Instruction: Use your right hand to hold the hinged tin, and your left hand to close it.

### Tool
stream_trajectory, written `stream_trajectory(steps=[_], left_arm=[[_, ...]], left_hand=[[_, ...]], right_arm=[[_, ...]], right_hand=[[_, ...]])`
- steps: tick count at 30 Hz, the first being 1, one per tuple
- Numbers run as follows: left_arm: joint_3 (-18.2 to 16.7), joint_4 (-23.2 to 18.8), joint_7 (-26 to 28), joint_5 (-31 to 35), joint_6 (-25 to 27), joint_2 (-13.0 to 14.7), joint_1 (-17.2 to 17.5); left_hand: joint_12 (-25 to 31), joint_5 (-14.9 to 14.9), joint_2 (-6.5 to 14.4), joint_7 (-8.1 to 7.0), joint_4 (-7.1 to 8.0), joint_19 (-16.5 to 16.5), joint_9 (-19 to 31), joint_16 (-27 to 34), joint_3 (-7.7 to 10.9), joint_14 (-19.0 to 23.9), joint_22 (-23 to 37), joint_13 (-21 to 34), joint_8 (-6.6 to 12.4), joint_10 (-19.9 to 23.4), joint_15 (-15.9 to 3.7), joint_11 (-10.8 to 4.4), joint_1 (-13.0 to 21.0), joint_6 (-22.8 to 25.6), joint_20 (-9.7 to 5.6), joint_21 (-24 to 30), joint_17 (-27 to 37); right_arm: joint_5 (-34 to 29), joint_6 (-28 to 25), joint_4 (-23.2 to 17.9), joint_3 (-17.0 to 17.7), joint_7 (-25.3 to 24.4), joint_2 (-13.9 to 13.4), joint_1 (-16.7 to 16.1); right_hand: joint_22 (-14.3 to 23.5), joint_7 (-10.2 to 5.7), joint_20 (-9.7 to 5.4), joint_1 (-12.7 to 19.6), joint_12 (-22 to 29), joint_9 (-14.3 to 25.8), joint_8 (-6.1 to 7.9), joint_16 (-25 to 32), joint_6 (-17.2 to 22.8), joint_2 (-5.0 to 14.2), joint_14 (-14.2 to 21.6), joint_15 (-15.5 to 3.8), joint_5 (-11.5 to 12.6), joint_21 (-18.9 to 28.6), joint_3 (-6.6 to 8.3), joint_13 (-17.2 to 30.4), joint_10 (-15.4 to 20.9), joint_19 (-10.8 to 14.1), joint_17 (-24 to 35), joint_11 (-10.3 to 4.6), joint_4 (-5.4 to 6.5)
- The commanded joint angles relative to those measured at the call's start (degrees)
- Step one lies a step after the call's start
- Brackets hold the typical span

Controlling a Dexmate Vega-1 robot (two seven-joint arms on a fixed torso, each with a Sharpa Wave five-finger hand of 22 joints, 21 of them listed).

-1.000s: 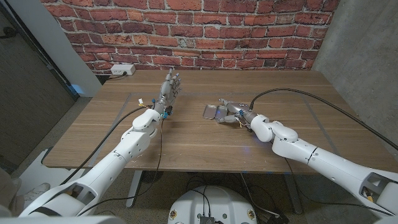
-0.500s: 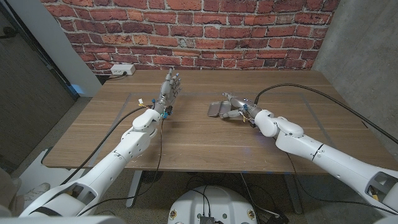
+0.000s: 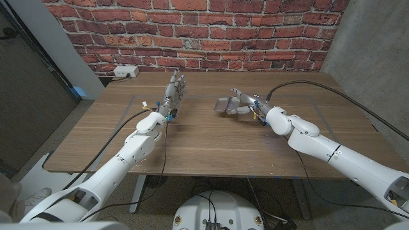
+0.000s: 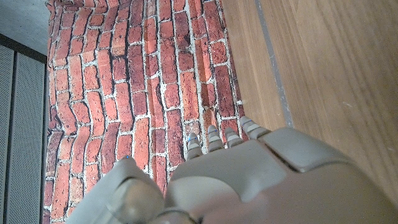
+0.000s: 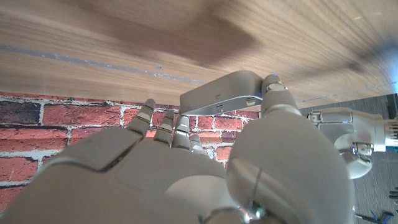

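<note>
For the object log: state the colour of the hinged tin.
The hinged tin is plain silver-grey metal, clearest in the right wrist view.

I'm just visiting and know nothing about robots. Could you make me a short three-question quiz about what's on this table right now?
1. True or false: the right hand is gripping the hinged tin.
2. Which hand stands apart from the tin, holding nothing? A) left hand B) right hand
3. Fill in: behind the wooden table is a ____ wall.

Key: 1 true; 2 A; 3 brick.
</note>
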Motion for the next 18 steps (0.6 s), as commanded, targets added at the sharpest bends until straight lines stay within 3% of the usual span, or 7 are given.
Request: stream_trajectory(steps=[1, 15, 18], left_arm=[[0.3, -0.1, -0.6, 0.0, 0.1, 0.0, -0.3], [0.7, 0.1, -1.6, 0.2, -0.4, -0.1, -0.6], [1.0, 1.9, -4.2, 0.5, -2.9, -0.5, -1.1]], left_hand=[[0.1, 0.3, 0.0, 0.17, 0.29, -0.2, 0.1, 0.4, -0.36, -0.2, 0.1, 0.3, 0.57, 0.4, -0.53, -0.25, 0.2, 0.0, 0.17, 0.2, 0.1], [0.1, 0.4, 0.0, 0.27, 0.29, -0.2, 0.1, 0.4, -0.47, -0.2, 0.1, 0.3, 0.64, 0.4, -0.55, -0.22, 0.2, 0.1, 0.12, 0.2, 0.1], [0.1, 0.4, 0.0, -0.13, -0.05, -0.4, 0.1, 0.3, -0.54, -0.3, 0.0, 0.3, 2.05, 0.2, -0.6, -0.35, 0.7, 4.0, 0.31, 0.1, 0.1]], right_arm=[[5.0, -0.4, -4.8, 3.7, 2.0, -2.0, -0.4], [8.6, 2.6, -7.5, 6.3, 3.3, -4.2, -0.1], [9.1, 3.4, -7.8, 6.7, 3.2, -4.5, -0.2]], right_hand=[[0.2, -0.18, 0.05, 0.0, 1.1, 0.1, -0.03, 0.3, -8.2, 0.4, 0.5, 0.47, 0.6, -0.1, 0.75, 0.4, 8.2, 0.1, 0.3, -8.27, 0.51], [0.2, -0.06, 0.05, 0.0, 1.7, 0.1, 0.02, 0.2, -7.9, 0.21, 0.7, 0.44, 1.5, -0.1, 0.98, 1.0, 8.4, 0.0, 0.3, -8.35, 0.54], [0.2, 0.02, 0.1, 0.0, 1.9, 0.1, 0.01, 0.2, -7.9, 0.15, 0.9, 0.35, 1.8, -0.1, 1.07, 1.2, 8.7, 0.0, 0.3, -8.48, 0.52]])
